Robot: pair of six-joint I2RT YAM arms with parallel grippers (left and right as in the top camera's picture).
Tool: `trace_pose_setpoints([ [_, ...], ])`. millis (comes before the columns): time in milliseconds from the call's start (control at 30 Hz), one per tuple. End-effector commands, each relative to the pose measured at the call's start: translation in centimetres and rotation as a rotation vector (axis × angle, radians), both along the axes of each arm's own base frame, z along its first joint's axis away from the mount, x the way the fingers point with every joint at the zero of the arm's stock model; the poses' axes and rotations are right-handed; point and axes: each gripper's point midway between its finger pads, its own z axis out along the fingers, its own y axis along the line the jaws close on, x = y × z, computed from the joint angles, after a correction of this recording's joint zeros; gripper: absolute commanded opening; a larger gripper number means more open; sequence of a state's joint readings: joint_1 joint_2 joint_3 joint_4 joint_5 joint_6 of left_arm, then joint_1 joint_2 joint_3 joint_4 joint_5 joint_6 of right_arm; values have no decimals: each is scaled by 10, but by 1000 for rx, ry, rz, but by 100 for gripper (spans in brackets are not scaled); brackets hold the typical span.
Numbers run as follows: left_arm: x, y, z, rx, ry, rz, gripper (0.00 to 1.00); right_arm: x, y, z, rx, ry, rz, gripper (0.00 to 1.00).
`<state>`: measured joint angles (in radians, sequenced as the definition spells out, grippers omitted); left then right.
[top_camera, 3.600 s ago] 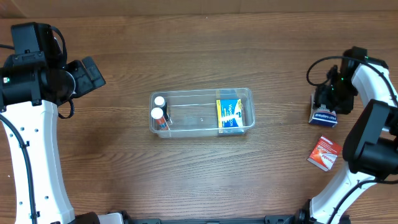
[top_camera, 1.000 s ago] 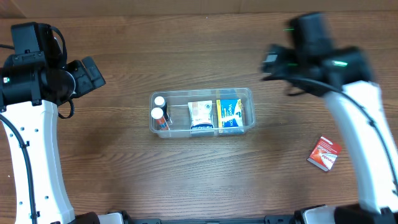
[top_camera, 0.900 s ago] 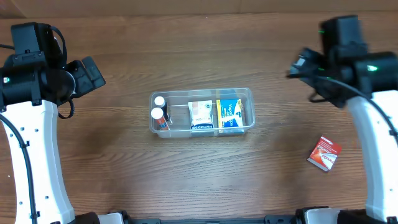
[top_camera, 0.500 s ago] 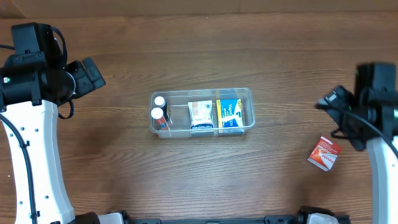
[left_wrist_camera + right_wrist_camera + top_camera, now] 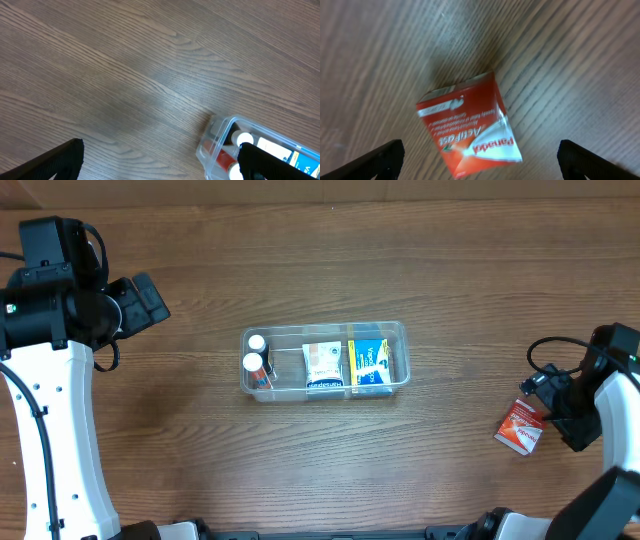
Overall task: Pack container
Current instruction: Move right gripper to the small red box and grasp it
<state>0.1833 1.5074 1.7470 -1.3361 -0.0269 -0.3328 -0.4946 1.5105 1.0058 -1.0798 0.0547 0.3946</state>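
Observation:
The container is a clear tub at the table's middle. It holds two white-capped bottles at its left end, a white and blue box and a blue and yellow box. A red Panadol box lies flat on the table at the right. My right gripper hangs open just above it; in the right wrist view the red box lies between and below the spread fingers. My left gripper stays open at the far left, with the container's corner beside its right finger.
Bare wood grain surrounds the container. A cardboard edge runs along the table's back. The bottles show through the tub wall in the left wrist view.
My right arm has swung from above the container's right end to the front right, stopping over the red box. The white and blue box it fetched earlier lies in the container. The left arm is still.

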Motion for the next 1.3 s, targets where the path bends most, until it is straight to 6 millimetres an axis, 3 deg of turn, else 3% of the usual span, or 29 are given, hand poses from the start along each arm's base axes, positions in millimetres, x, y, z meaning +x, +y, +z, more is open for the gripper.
trace_pose_setpoints([
  [0, 0, 2, -4, 10, 14, -10, 100, 0, 7, -21, 86, 35, 57, 100],
  [667, 0, 2, -4, 7, 14, -12, 100, -10, 17, -56, 122, 56, 95, 100],
  [833, 0, 2, -4, 8, 14, -12, 100, -12, 13, -56, 99, 69, 95, 100],
  [1267, 0, 2, -4, 8, 15, -12, 100, -14, 14, -56, 108, 74, 94, 69],
])
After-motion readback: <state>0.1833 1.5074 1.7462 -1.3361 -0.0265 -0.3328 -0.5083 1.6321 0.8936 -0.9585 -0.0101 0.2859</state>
